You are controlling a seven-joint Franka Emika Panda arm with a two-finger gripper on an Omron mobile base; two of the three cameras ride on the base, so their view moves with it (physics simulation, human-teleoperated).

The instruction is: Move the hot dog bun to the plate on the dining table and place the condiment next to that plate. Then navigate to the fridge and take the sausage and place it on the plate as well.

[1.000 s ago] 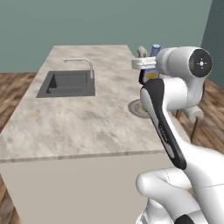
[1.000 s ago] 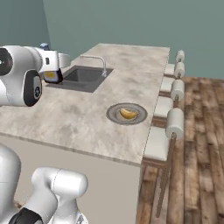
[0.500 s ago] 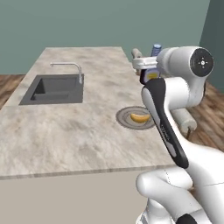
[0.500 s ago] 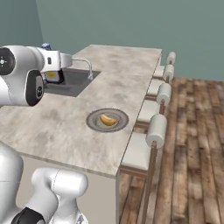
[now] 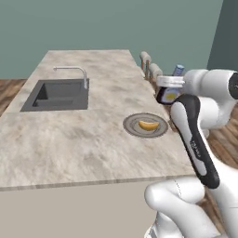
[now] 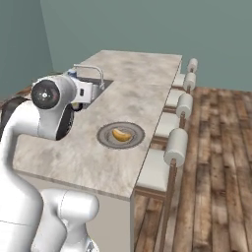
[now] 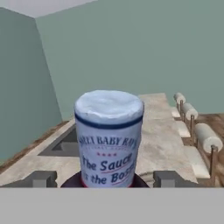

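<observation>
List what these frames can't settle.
- Condiment base: hidden by the gripper body in the hand view.
- Grip contact: fingers flank the bottle; pads hidden behind the gripper body.
- Condiment in right base view: mostly behind the arm.
- Sink floor: hidden by its near wall, left base view.

One table [image 5: 69,139], marbled beige-grey. One sink [image 5: 58,95] set into it, with one thin metal faucet [image 5: 76,73]. One round grey plate [image 5: 135,131], bearing one golden bun [image 5: 148,125]. One sauce bottle [image 7: 109,138], dark-bodied with a pale printed label. Four stools [image 6: 177,142] in a row along the table's right side in the right base view, each with one pale cylindrical backrest; only two of their backrests [image 5: 151,65] countable in the left base view. One white arm [image 5: 197,139].
</observation>
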